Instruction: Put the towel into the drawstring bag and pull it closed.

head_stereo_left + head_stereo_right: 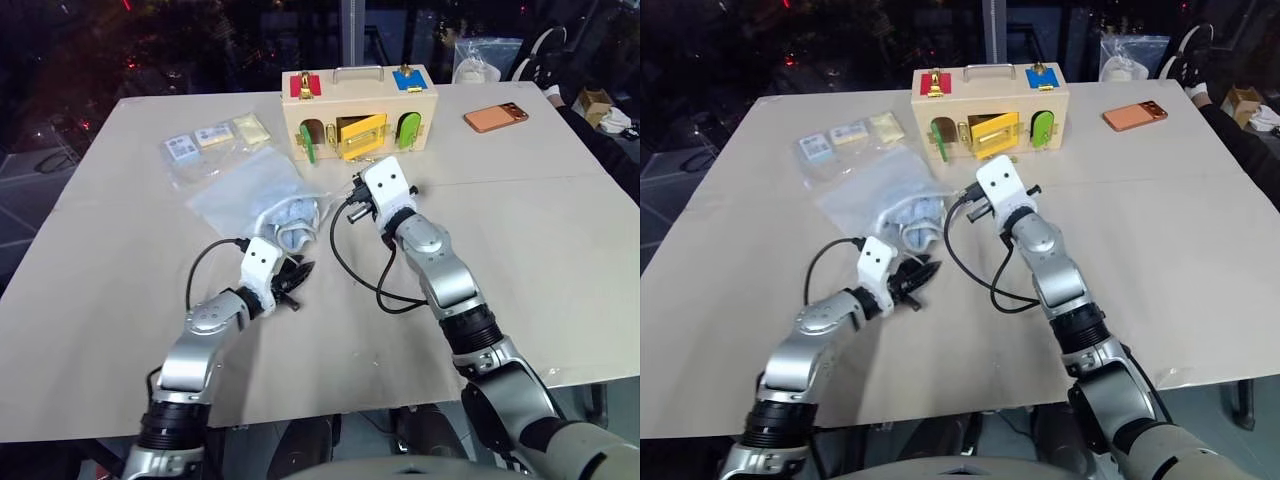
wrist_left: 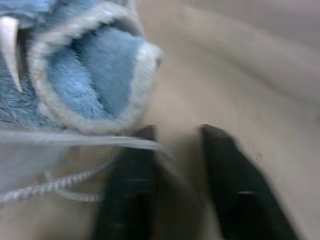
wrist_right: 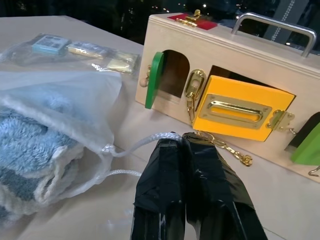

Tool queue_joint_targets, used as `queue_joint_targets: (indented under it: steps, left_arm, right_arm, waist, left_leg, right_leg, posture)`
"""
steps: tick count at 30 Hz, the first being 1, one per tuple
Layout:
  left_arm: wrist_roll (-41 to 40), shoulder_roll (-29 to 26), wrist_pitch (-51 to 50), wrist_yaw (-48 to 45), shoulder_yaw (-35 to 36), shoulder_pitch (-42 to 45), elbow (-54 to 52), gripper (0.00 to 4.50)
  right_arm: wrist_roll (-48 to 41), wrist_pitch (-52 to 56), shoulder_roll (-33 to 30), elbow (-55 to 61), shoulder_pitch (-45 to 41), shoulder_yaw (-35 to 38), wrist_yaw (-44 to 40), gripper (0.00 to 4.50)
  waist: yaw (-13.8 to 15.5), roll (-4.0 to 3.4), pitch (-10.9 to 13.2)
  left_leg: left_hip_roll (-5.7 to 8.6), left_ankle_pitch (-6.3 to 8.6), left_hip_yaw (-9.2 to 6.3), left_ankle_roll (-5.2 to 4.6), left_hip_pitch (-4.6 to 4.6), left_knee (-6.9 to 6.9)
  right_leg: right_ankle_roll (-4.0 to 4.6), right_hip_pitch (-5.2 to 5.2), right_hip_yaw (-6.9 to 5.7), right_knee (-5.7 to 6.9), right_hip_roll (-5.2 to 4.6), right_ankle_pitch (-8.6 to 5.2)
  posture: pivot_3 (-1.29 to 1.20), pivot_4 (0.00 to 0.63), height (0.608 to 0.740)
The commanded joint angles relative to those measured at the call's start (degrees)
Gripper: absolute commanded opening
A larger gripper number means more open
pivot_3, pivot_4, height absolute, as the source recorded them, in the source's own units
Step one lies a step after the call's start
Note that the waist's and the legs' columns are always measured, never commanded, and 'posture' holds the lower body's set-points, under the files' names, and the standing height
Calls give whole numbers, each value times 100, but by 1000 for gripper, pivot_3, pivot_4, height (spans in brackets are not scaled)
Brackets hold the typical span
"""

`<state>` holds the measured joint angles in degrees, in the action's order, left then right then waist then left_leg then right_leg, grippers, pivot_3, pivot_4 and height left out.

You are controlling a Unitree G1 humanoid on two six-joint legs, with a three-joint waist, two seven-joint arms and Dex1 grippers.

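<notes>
Your right gripper (image 3: 184, 142): fingers pressed together, arm stretched toward 12 o'clock. Your left gripper (image 1: 296, 274): low, pointing 2 o'clock, fingers slightly parted.

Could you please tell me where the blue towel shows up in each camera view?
Left eye: towel centre-left, inside the drawstring bag.
Right eye: towel left of centre.
Left wrist: towel upper left.
Right wrist: towel lower left.
Shared landmark: the bag's white cord.

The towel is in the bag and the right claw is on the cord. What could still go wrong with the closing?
The towel bulges out of the drawstring bag mouth, so cinching may jam on it or squeeze it out. The right claw pinches the white cord only at its tips; it may slip. The left claw does not clearly hold the bag, so the bag may drag.
</notes>
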<state>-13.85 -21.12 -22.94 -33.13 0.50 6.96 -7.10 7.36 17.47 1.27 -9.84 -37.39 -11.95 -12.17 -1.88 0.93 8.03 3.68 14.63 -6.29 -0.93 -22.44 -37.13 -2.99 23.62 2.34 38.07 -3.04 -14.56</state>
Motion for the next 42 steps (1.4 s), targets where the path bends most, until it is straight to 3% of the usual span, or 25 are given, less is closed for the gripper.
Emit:
queue_joint_targets:
  steps: [1,4,7,10,13,16,19,24,26,28,30,32,35,38,42]
  left_arm:
    - [-106,90,6,4,65,38,432,86]
    - [-558,153,40,-59,528,99,418,86]
    - [-2383,-68,-868,-905,1323,-163,-403,86]
    - [-4455,-921,-2449,-1101,2477,-210,-613,86]
    - [-5333,-1782,-3054,-1107,3246,370,25,86]
    - [-5299,-2450,-3075,-1133,3441,1366,937,86]
    - [-4660,-2890,-2627,-1351,3101,2589,2007,86]
    - [-3999,-2956,-1976,-1364,2866,4466,3567,86]
    - [-3781,-2852,-1805,-1473,2735,4694,3685,86]
    - [-3872,-2643,-1924,-1353,2822,4902,3825,86]
    - [-3509,-2512,-1683,-1706,2453,4602,3646,86]
    - [-3597,-2348,-1609,-1556,2636,4820,3785,86]
    - [-3472,-2387,-1293,-1427,2775,5451,4305,86]
    - [-3066,-2332,-950,-1564,2492,5613,4610,86]
    - [-2658,-1633,-1210,-2130,1075,4331,2728,86]
  right_arm:
    - [-112,-66,-52,195,-158,156,-11,0]
    - [-215,-110,-141,109,-427,302,-41,0]
    - [-325,-81,-225,136,-730,440,-97,0]
    - [-458,-27,-389,329,-1088,601,-208,0]
    - [-658,68,-606,404,-1562,844,-326,0]
    - [-887,99,-865,265,-2144,1095,-501,0]
    - [-841,-123,-1406,-79,-2742,1136,-834,0]
    - [-1011,304,-2291,-97,-3540,1412,-1213,0]
    - [-855,486,-2667,199,-3480,1304,-1368,0]
    - [-1357,1102,-2593,490,-3710,1891,-1014,0]
    - [-1017,1177,-2884,695,-2975,1433,-1259,0]
    - [-921,1131,-3155,922,-2655,1477,-1301,0]
    - [-961,864,-3871,722,-3359,2037,-1214,0]
    - [-1003,895,-4341,640,-3220,2099,-1354,0]
    - [-1235,1227,-4316,1070,-2984,2035,-1488,0]
  waist:
    - [3,-3,-3]
    - [-12,-3,-3]
    - [-82,-2,-3]
    - [-153,-2,-1]
    - [-138,-6,3]
    - [-76,-7,11]
    - [-28,-4,9]
    - [-42,1,12]
    - [-60,2,11]
    - [-88,0,12]
    - [-133,4,6]
    - [-151,14,7]
    - [-172,10,76]
    - [-144,12,67]
    - [-159,2,25]
  left_leg:
    - [0,0,0,0,1,0]
    - [1,0,-1,0,1,-1]
    - [-1,0,-1,-1,0,-3]
    - [-12,0,-4,0,-11,0]
    - [-14,0,-21,0,-18,2]
    - [-2,0,-24,0,-20,-5]
    - [9,-1,-28,0,-19,-6]
    - [13,-1,-35,1,-38,-5]
    - [13,-1,-32,1,-40,0]
    - [14,-1,-30,2,-41,6]
    - [15,-1,-31,2,-45,8]
    - [15,-1,-33,2,-36,10]
    - [19,-2,-20,0,-56,-16]
    - [17,-7,-24,4,-110,-17]
    - [17,-4,-15,6,-76,3]
  right_leg:
    - [0,-1,0,1,0,0]
    - [-1,-2,0,2,0,1]
    - [-4,1,2,5,2,3]
    - [-4,7,1,1,7,3]
    - [-3,9,-5,-10,10,2]
    - [-3,7,-25,-9,13,2]
    - [-4,4,-33,-11,17,2]
    - [-4,12,-59,-23,5,2]
    - [-4,13,-66,-21,-15,2]
    - [-4,18,-65,-19,-21,2]
    - [-4,33,-54,-18,-22,2]
    - [-4,31,-53,-15,-22,2]
    - [-6,52,-38,4,-20,10]
    - [-6,111,-43,-4,-15,29]
    - [-6,79,-68,-10,-31,29]
  posture:
    - [0,150,740]
    - [0,150,740]
    - [0,150,740]
    - [0,150,740]
    - [0,150,740]
    - [0,150,740]
    - [0,150,740]
    - [0,150,740]
    - [0,150,740]
    - [0,150,740]
    - [0,150,740]
    - [0,150,740]
    - [0,150,740]
    - [0,150,740]
    - [0,150,740]
